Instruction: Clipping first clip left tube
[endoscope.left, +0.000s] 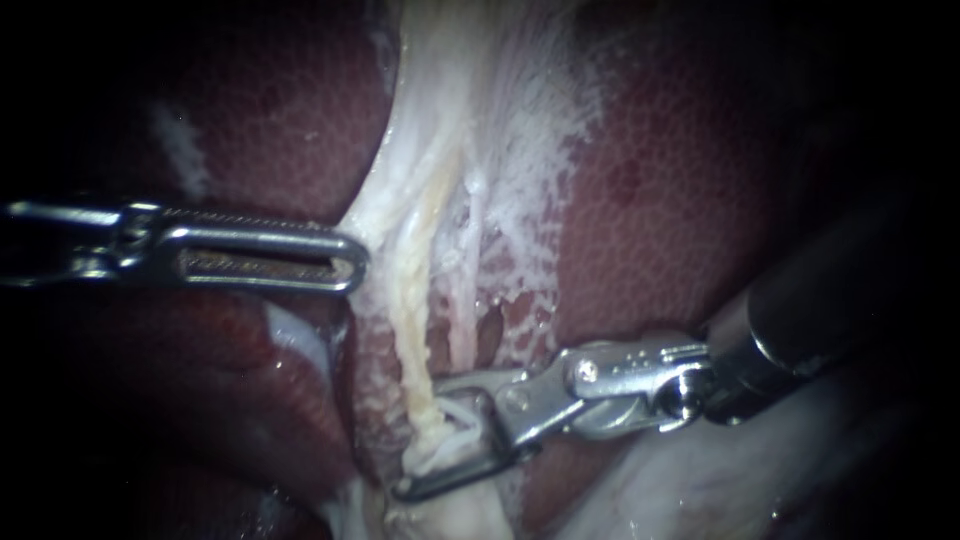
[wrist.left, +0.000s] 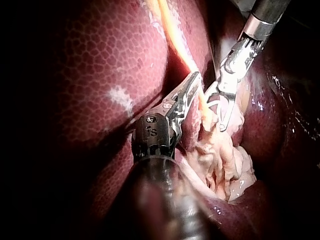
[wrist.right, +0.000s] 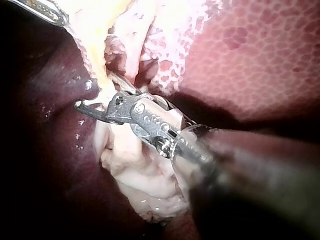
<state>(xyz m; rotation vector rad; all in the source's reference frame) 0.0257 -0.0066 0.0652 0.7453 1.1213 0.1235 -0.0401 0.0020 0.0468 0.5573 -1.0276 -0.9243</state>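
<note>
**Item 1 — left instrument** (endoscope.left: 350, 262): the shaft is coming in from the left. Its end effector, a slotted pair of jaws, is lying closed on the edge of the pale tissue sheet (endoscope.left: 520, 130). The sheet is tenting toward the tip.

**Item 2 — right instrument** (endoscope.left: 418, 438): the end effector is standing wide open, with one jaw passing on each side of the left tube and not closed on it. In the left wrist view the two jaws are showing as a fork, with pale tissue lying between them.

**Item 3 — left tube** (endoscope.left: 410, 330): a yellowish strand is running out of the pale sheet. It is passing just ahead of the left end effector's tip and sitting between the right end effector's open jaws. A thinner second tube (endoscope.left: 468, 300) is running just beside it; whether it is entering those jaws cannot be told.

**Item 4 — liver** (endoscope.left: 650, 200): dark red and mottled, it is lying under and to either side of both end effectors.
</note>
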